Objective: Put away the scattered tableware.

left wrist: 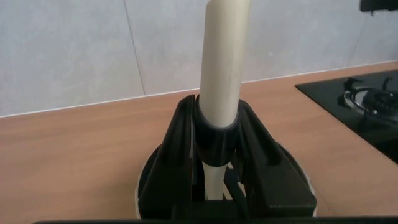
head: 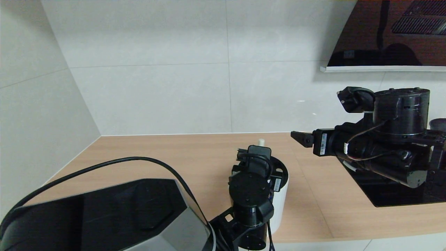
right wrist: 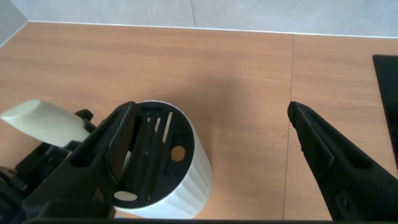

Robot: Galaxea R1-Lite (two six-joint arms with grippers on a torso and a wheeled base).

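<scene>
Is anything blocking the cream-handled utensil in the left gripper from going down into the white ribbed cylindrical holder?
Nothing visible does. The left gripper holds the cream-handled utensil upright over the white ribbed cylindrical holder, its lower end at the black slotted top. The right gripper hangs open, off to the side.

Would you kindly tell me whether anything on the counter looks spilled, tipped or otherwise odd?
Nothing stands out. The white holder stands upright on the counter, with no spill around it. The left hand grips a cream handle above the holder; the right hand is open.
</scene>
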